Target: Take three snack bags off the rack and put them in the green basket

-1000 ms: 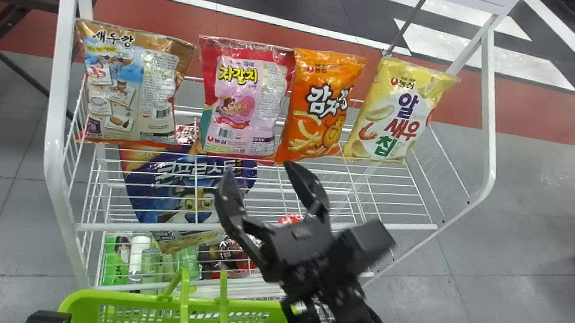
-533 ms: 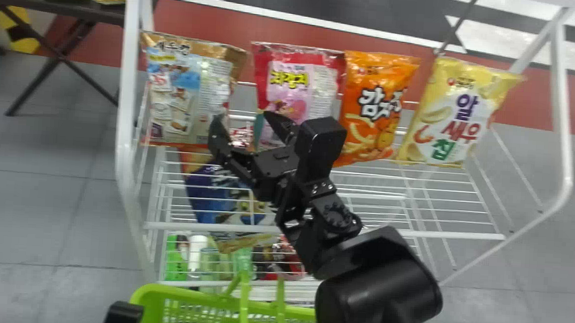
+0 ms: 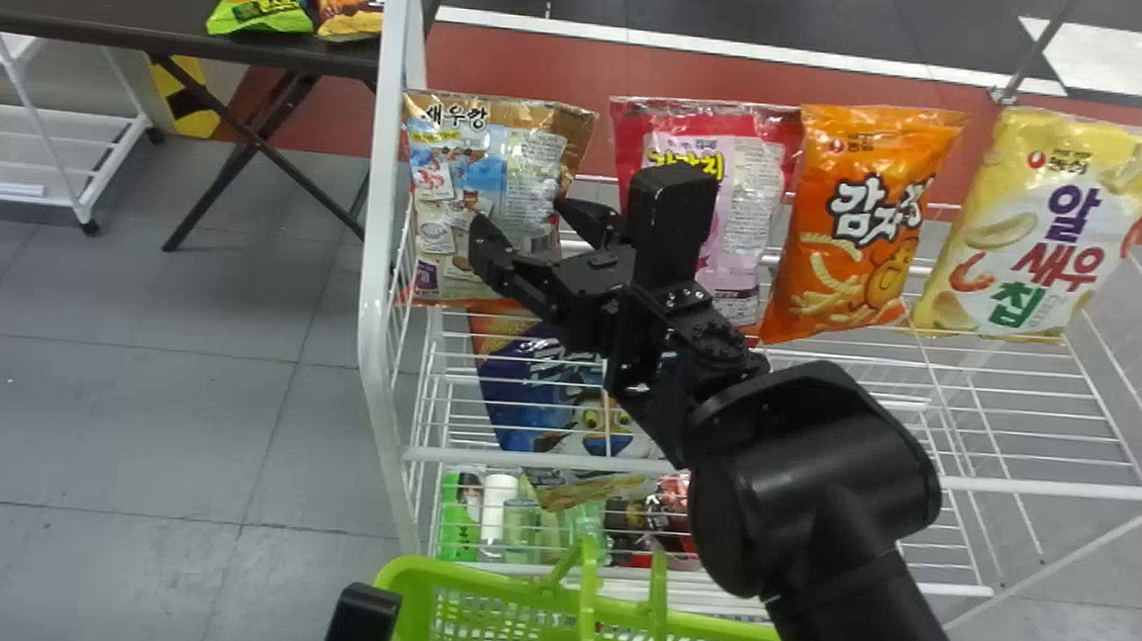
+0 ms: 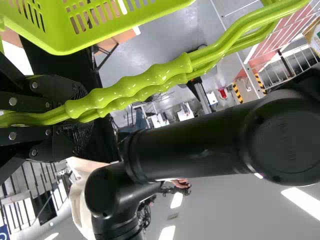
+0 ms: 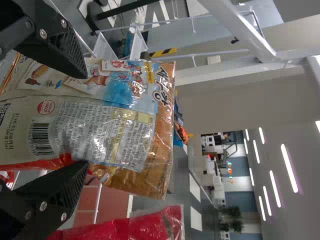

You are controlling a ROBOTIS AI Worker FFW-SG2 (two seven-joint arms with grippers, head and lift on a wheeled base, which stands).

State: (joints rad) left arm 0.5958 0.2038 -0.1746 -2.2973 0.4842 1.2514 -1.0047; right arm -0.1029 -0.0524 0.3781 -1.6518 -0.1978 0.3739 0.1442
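Note:
My right gripper (image 3: 526,221) stands open before the brown snack bag (image 3: 445,184) at the rack's left end. In the right wrist view the right gripper (image 5: 85,119) has one finger on either side of that bag (image 5: 105,125), not closed on it. Right of it on the rack (image 3: 790,475) stand the pink-red bag (image 3: 747,202), the orange bag (image 3: 859,229) and the yellow bag (image 3: 1052,231). Part of my left gripper (image 3: 361,620) shows beside the green basket (image 3: 476,580); in the left wrist view the left gripper (image 4: 75,117) is shut on the basket's handles (image 4: 130,90).
Below the top shelf are a blue bag (image 3: 527,387) and bottles (image 3: 498,514). The rack's white left post (image 3: 379,249) runs close beside the brown bag. A dark table (image 3: 124,6) with more snack bags stands at the back left.
The head view has swung left, so the rack shows farther right. My right gripper has moved left across the rack, from below the pink-red and orange bags to the brown bag.

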